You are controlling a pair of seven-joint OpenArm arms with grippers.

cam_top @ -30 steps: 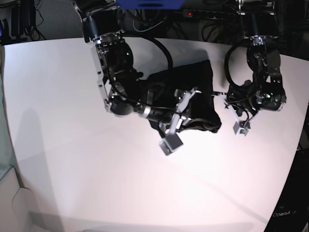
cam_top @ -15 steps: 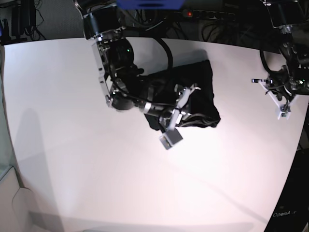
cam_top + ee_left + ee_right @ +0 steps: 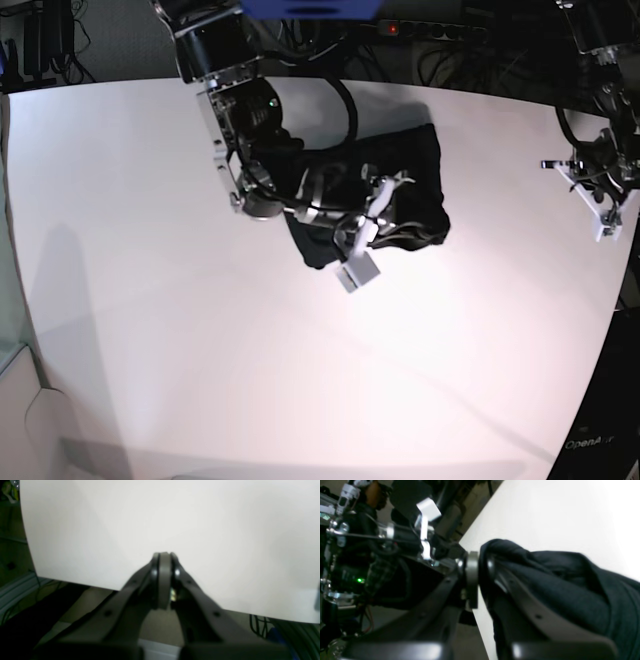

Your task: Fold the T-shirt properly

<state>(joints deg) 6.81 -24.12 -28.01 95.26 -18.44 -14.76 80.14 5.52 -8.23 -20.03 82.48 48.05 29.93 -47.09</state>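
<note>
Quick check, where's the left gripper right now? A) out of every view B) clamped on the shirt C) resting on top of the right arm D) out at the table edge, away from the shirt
D: the left gripper hangs by the table edge, shut on nothing, well clear of the T-shirt; its wrist view shows mostly bare tabletop.

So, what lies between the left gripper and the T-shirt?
Only bare white table, in the base view: left gripper at the edge, T-shirt mid-table.

T-shirt (image 3: 570, 585) — cut off by right wrist view's edge.
</note>
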